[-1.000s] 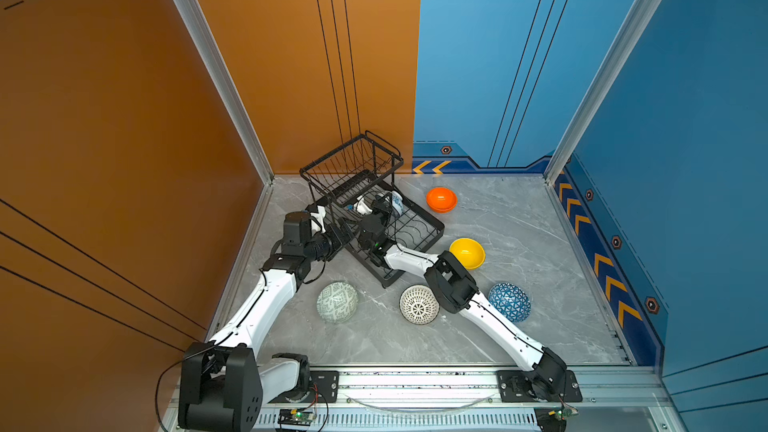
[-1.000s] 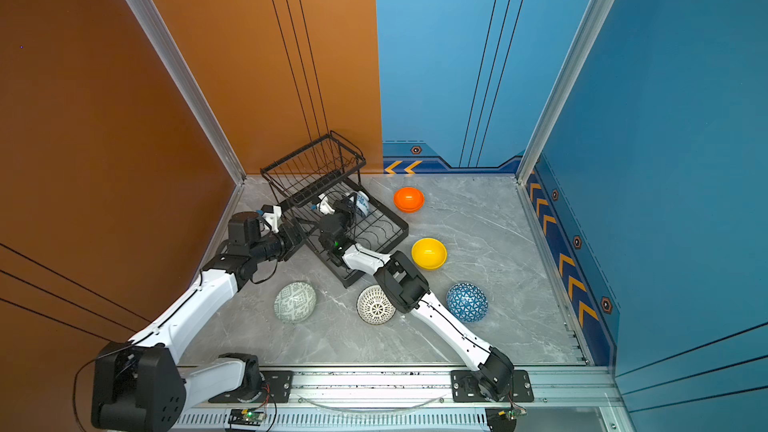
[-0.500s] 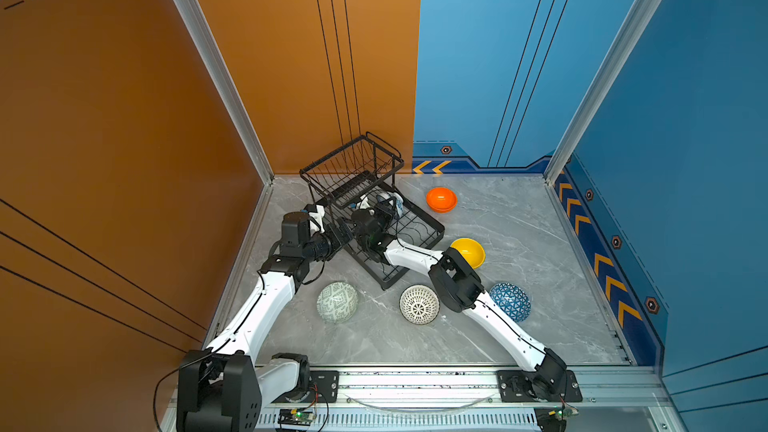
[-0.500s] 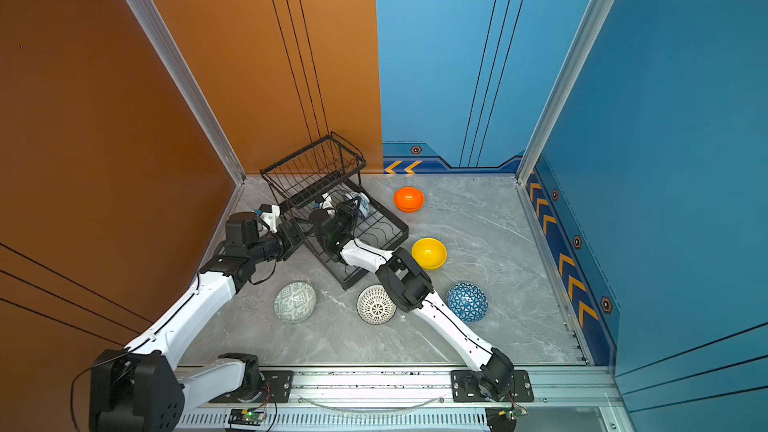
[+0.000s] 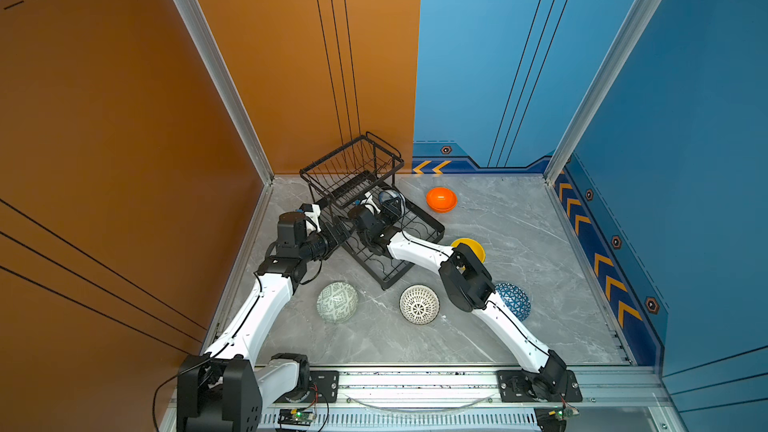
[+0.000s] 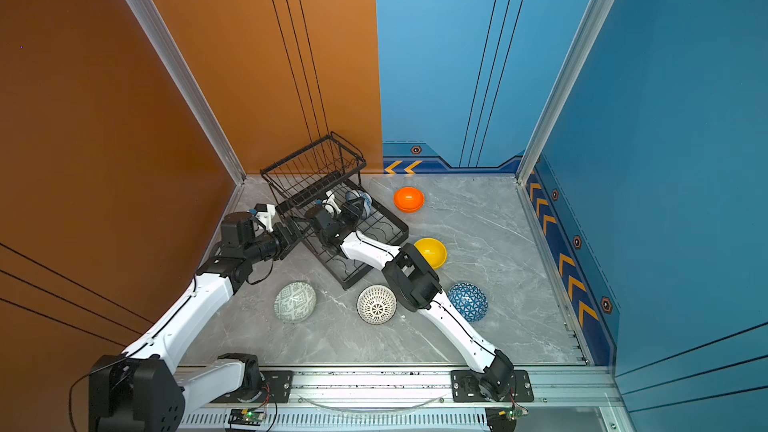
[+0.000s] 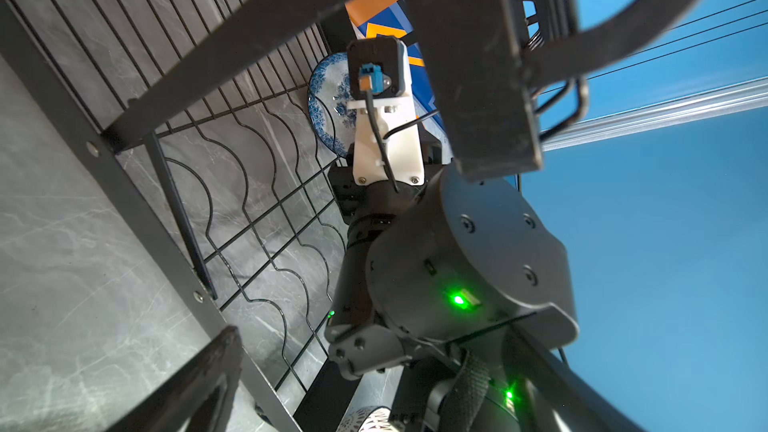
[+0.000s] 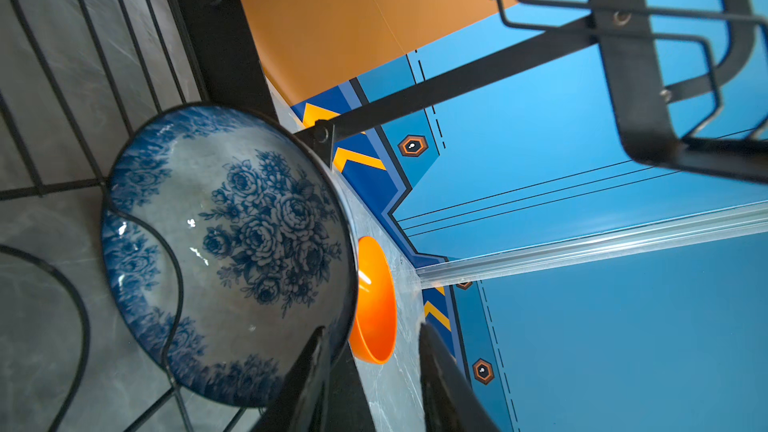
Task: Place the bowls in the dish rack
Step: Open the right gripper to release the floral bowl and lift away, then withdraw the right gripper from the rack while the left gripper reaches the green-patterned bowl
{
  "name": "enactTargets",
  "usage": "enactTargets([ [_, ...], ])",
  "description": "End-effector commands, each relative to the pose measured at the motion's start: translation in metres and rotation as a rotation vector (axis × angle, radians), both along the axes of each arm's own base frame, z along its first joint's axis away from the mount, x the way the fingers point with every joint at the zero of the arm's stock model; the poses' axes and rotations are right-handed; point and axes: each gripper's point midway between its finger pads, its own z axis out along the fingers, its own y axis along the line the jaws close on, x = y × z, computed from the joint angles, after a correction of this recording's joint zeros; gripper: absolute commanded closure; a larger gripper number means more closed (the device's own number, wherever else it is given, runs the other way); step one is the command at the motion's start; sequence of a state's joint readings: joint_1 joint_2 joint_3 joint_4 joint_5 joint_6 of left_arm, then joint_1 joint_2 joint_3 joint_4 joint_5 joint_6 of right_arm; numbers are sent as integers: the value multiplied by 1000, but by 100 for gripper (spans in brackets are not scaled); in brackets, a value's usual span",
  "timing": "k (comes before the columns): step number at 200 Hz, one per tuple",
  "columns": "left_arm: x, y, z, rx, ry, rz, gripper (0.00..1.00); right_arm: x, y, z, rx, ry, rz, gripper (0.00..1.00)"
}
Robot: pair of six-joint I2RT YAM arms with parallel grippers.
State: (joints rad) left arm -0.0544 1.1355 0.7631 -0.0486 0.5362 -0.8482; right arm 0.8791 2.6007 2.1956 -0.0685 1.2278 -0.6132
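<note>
**Floor stock, near edge to far wall.** Bearings are read in both top views from the middle of the grey floor [image 5: 519,218], with 12 o'clock at the far wall.

1. Pale green bowl [image 5: 337,302] [image 6: 294,302]: 8 o'clock, upright on the floor, outside the rack.
2. White lattice bowl [image 5: 419,304] [image 6: 376,304]: 6 o'clock, upright, near the rack's nearest corner but apart from it.
3. Blue triangle bowl [image 5: 517,303] [image 6: 469,301]: 4 o'clock, upright, partly hidden by the right arm [image 5: 465,280].
4. Yellow bowl [image 5: 473,248] [image 6: 432,252]: 2 o'clock, on the floor, half behind the same arm's elbow and near the tray's right corner.
5. Left gripper [image 5: 338,234] [image 7: 365,247]: 10 o'clock, at the rack's long side. The jaws are spread fully wide. The left wrist view shows one finger [image 7: 195,384] outside the tray's side rail and the other [image 7: 478,76] above the tray. It has hold of nothing.
6. Dish rack [image 5: 428,218] [image 6: 316,172]: 11 o'clock, set slantwise, with the low tray toward the middle and the raised basket at the far end.
7. Right gripper [image 5: 384,209] [image 8: 372,332]: over the tray's far end. The jaws are partly apart, astride the rim of the floral bowl. One finger [image 8: 307,376] lies across the bowl's inner face and the other [image 8: 444,376] stands clear of it, so the bowl is not pinched.
8. Floral bowl [image 5: 390,199] [image 8: 232,251]: in the rack, standing on edge among the tray's curved dividers at the far end. One divider wire crosses its inner face.
9. Orange bowl [image 5: 441,199] [image 8: 374,305]: 1 o'clock, upright on the floor, at 3 o'clock of the floral bowl and outside the rack.
</note>
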Motion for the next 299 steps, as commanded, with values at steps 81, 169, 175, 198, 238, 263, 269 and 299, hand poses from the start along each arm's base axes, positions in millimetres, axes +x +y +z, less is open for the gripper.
enactTargets([
  [81,2,24,36,-39,-70,58,2,-22,-17,20,206,39,37,45],
  [169,-19,40,21,-18,-19,123,2,-68,-35,48,407,85,90,10],
  [175,-22,41,19,-14,-12,127,2,-71,-39,50,423,87,89,7],
  [198,-37,43,4,36,50,135,2,-82,-55,57,522,121,89,0],
  [238,-62,33,-19,179,133,101,2,-93,-102,54,654,205,39,0],
  [263,-79,35,-38,295,241,78,2,-99,-124,57,683,246,29,0],
  [269,-84,36,-43,315,281,62,2,-101,-127,60,697,251,35,0],
  [299,-106,49,-60,457,390,44,2,-115,-131,75,854,311,95,0],
])
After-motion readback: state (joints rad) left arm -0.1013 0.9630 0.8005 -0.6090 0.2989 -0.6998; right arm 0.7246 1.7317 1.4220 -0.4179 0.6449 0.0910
